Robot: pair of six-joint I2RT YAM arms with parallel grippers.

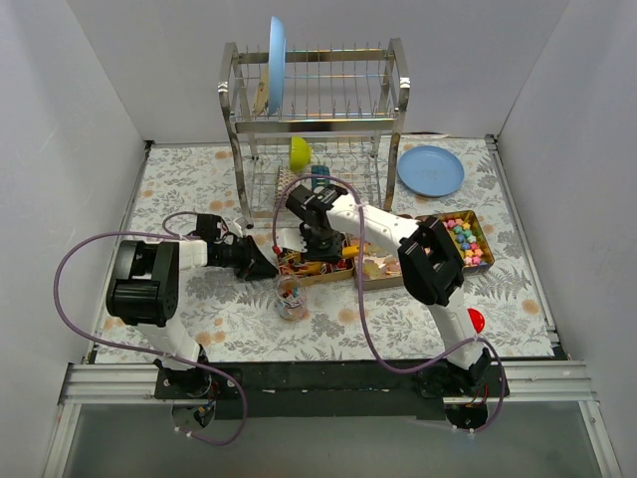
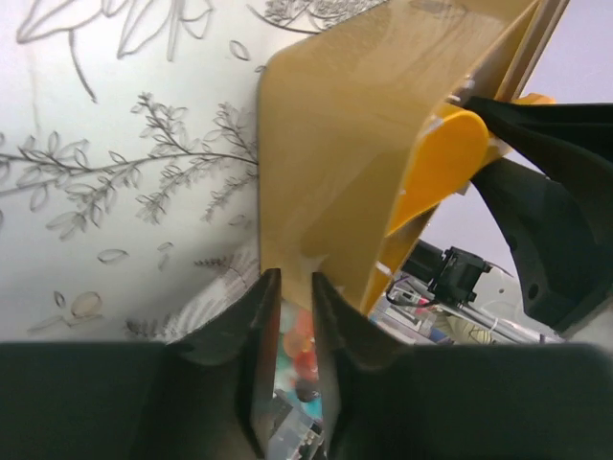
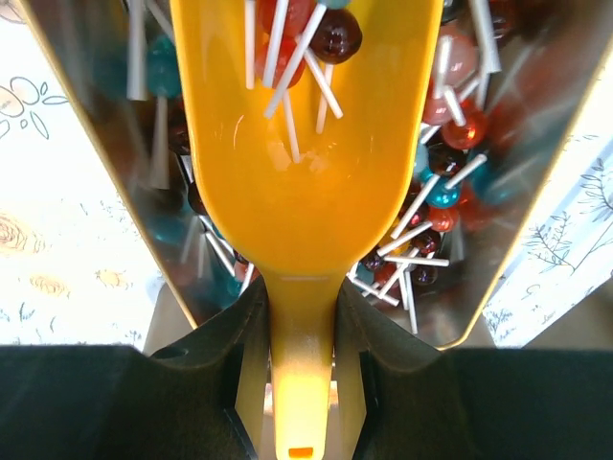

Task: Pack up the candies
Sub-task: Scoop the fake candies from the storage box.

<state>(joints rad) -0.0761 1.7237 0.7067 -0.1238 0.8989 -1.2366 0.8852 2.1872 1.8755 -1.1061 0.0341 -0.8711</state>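
My right gripper [image 3: 299,292] [image 1: 323,247] is shut on the handle of an orange-yellow scoop [image 3: 297,144] [image 1: 348,252]. The scoop's bowl lies in a gold tray [image 3: 86,144] of lollipops [image 3: 450,182], and a few lollipops [image 3: 326,34] rest in its far end. Colourful candies [image 1: 466,239] fill the right-hand tray, and pale ones [image 1: 383,267] lie in the middle tray. A small clear jar [image 1: 291,297] holding some candies stands in front of the trays. My left gripper [image 2: 292,283] [image 1: 267,265] sits at the lollipop tray's left outer wall [image 2: 335,144], its jaws a narrow gap apart with nothing between them.
A metal dish rack [image 1: 314,110] with a blue plate and a yellow-green cup stands at the back. Another blue plate [image 1: 430,169] lies at the back right. A red round lid [image 1: 476,321] sits near my right arm's base. White walls enclose the table.
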